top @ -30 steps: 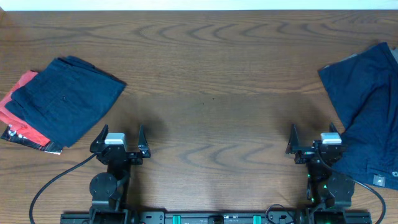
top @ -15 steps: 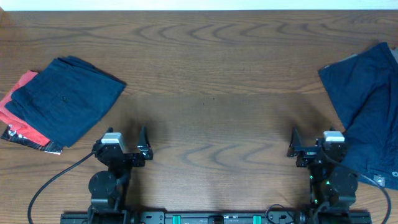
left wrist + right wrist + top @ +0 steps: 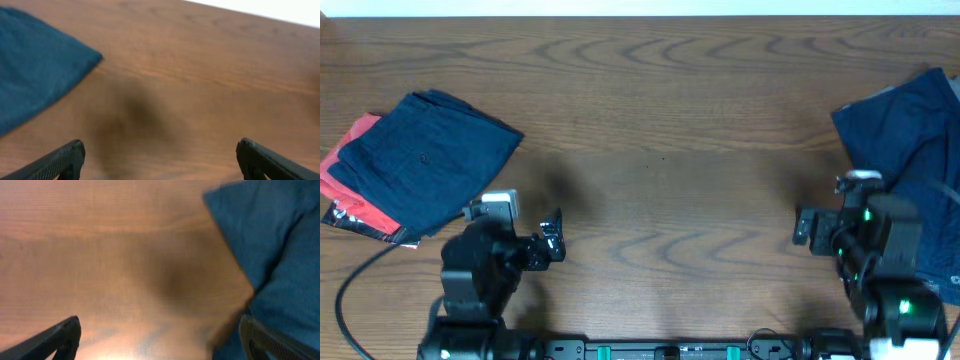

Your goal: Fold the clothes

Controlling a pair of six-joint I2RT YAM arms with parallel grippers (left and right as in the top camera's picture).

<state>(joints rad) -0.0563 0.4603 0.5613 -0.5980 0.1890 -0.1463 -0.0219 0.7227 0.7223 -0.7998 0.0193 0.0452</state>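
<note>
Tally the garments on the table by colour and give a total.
Navy: 2, the folded navy garment on the left and the loose navy heap on the right.
Red: 1, the red garment under the folded one.
Dark patterned: 1, under the red garment.
Total: 4, unless the heap hides more.

Folded navy shorts (image 3: 425,160) left; loose navy garment (image 3: 910,190) right

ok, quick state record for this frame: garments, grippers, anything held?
left pile: folded navy garment on top of red garment and dark patterned one
right edge: loose navy garment, rumpled, partly out of frame
left gripper: open, empty, over bare table
right gripper: open, empty, by the loose garment's edge
held: nothing
</note>
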